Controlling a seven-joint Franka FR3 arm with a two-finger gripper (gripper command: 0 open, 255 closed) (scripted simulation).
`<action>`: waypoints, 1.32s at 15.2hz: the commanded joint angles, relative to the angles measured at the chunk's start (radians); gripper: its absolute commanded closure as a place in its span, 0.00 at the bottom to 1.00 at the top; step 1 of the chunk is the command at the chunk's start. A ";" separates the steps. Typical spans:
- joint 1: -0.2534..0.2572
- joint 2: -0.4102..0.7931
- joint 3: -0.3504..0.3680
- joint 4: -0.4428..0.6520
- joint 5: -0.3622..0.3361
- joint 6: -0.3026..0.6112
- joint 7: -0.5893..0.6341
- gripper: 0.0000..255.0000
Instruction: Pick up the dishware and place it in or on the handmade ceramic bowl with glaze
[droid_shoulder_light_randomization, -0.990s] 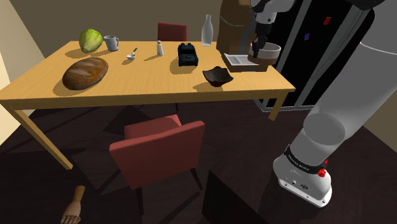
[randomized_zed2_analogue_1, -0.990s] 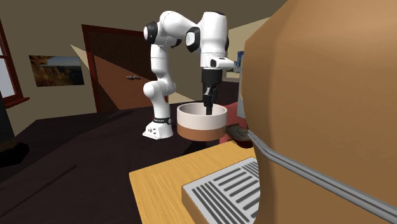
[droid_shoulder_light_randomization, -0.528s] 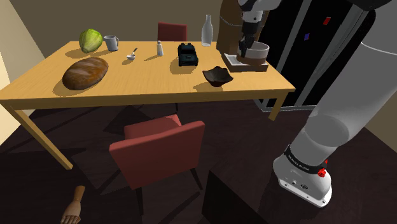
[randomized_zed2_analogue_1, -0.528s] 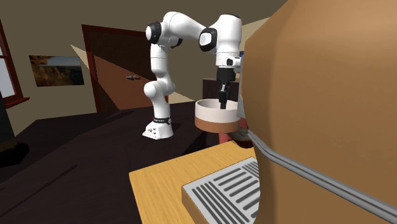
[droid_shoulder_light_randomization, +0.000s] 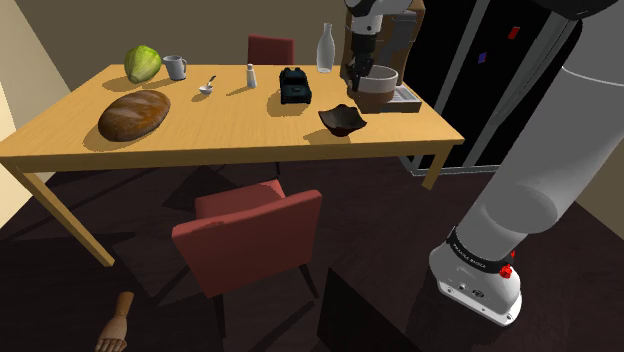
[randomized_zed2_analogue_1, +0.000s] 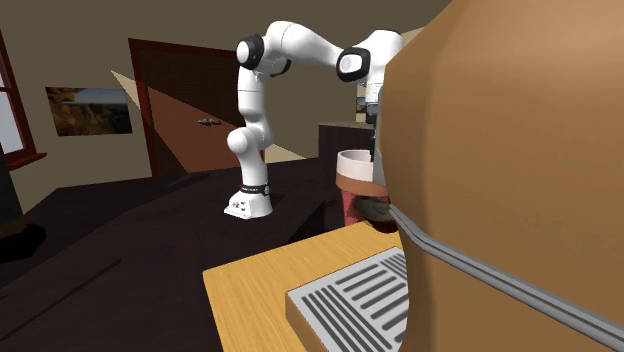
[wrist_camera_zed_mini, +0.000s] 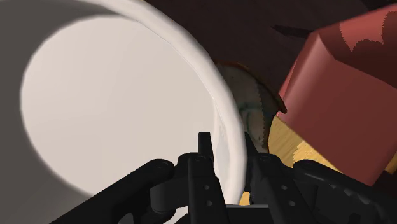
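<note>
My gripper (droid_shoulder_light_randomization: 356, 78) is shut on the rim of the dishware, a round bowl (droid_shoulder_light_randomization: 377, 90) with a white inside and a brown lower band, and holds it above the table's far right part. The dark glazed bowl (droid_shoulder_light_randomization: 342, 120) sits on the table just in front of and below it. In the wrist view my fingers (wrist_camera_zed_mini: 202, 181) clasp the white rim of the held bowl (wrist_camera_zed_mini: 114, 95), and the glazed bowl (wrist_camera_zed_mini: 252, 109) shows past that rim. In the second exterior view the held bowl (randomized_zed2_analogue_1: 357, 170) hangs over the glazed bowl (randomized_zed2_analogue_1: 371, 207), half hidden by a big brown block.
On the wooden table (droid_shoulder_light_randomization: 230, 125) lie a bread loaf (droid_shoulder_light_randomization: 134, 113), a green cabbage (droid_shoulder_light_randomization: 143, 63), a mug (droid_shoulder_light_randomization: 176, 67), a spoon (droid_shoulder_light_randomization: 207, 86), a shaker (droid_shoulder_light_randomization: 250, 75), a black object (droid_shoulder_light_randomization: 293, 85) and a bottle (droid_shoulder_light_randomization: 325, 48). A grated tray (droid_shoulder_light_randomization: 406, 95) lies right of the held bowl. A red chair (droid_shoulder_light_randomization: 250, 235) stands in front.
The arm has carried the bowl toward the shoulder view's left, off the grated tray and nearer the dark glazed bowl. The grip has stayed the same.
</note>
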 joint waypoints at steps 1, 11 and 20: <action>0.023 0.021 0.022 0.034 0.007 -0.014 0.044 1.00; 0.070 0.089 0.064 0.059 0.026 0.028 0.126 1.00; 0.068 0.128 0.066 -0.014 0.038 0.140 0.118 1.00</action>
